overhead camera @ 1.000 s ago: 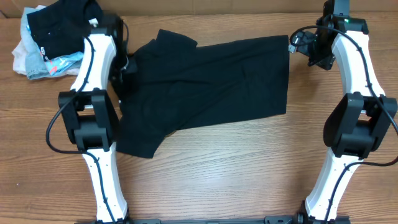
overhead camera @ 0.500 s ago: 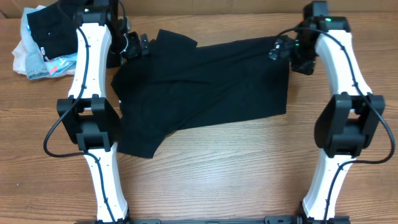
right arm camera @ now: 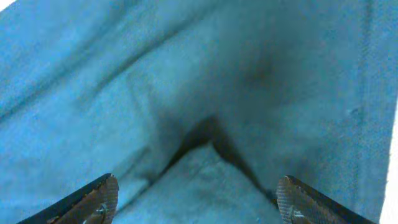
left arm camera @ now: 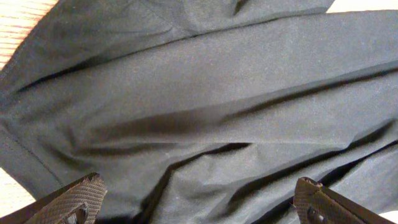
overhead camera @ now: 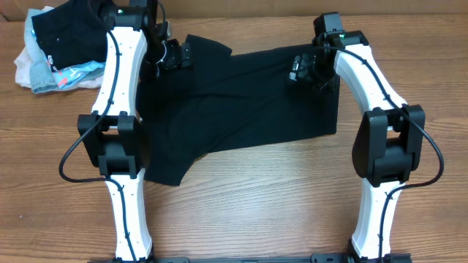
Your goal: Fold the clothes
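Both jaws open, low over the far edge of the large black thin-fabric T-shirt (overhead camera: 248, 102) spread on the wooden counter (overhead camera: 278, 193); I judge I'm pre-grasp, needing a clean pinch next.

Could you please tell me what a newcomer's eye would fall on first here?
A large black T-shirt lies spread across the wooden table. The left gripper and the right gripper, both open, stand over its far edge. A heap of other clothes sits in the far-left corner.
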You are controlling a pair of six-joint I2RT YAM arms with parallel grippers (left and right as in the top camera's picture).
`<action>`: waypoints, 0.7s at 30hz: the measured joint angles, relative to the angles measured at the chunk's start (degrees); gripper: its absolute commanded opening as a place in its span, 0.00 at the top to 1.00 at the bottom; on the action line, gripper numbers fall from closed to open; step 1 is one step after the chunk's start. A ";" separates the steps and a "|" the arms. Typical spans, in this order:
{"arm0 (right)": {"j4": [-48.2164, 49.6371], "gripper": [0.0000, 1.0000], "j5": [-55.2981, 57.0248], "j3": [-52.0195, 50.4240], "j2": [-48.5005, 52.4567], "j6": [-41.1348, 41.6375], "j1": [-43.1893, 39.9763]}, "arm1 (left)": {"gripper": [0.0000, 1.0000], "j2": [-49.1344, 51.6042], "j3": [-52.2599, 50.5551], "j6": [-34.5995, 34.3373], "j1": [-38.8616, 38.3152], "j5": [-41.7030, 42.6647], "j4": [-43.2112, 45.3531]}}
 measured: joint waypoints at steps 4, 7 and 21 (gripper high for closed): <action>1.03 0.29 0.94 0.00 1.84 0.63 -0.15 | 0.00 0.02 0.00 0.00 0.00 0.04 -0.02; 1.92 0.33 1.05 -0.07 3.76 0.83 -0.15 | 0.00 0.00 0.00 0.00 0.00 0.04 -0.02; 2.45 0.49 1.09 -0.42 4.70 0.94 0.04 | 0.00 0.00 0.00 0.00 0.00 0.04 -0.02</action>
